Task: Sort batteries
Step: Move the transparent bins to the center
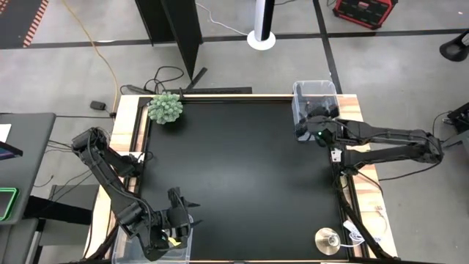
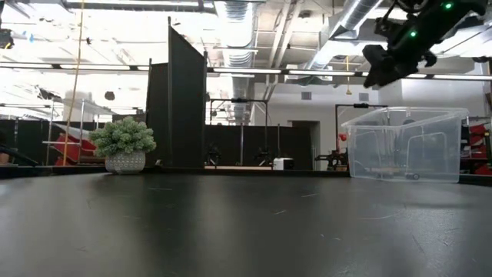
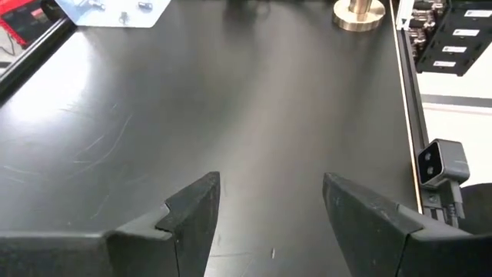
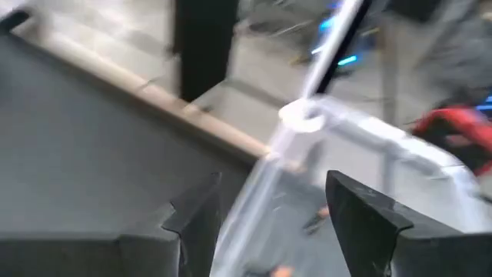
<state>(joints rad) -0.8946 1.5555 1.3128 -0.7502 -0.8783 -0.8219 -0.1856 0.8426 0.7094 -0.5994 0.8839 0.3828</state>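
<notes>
The batteries that show lie on the floor of the clear bin (image 1: 315, 99) at the table's far right corner. They are tiny cylinders (image 3: 123, 15) in the left wrist view and blurred shapes (image 4: 314, 221) in the right wrist view. My right gripper (image 1: 305, 130) (image 4: 273, 204) hangs open over this bin's near-left corner (image 4: 304, 115), well above its rim (image 2: 403, 115), and holds nothing. My left gripper (image 1: 179, 209) (image 3: 273, 200) is open and empty at the near left, over the black table beside a second clear bin (image 1: 157, 246).
A small potted plant (image 1: 165, 108) stands at the far left corner. A round silver disc (image 1: 327, 240) (image 3: 358, 11) sits at the near right corner. Something yellow shows inside the near-left bin's outline. Bare black tabletop (image 1: 242, 169) spans the middle.
</notes>
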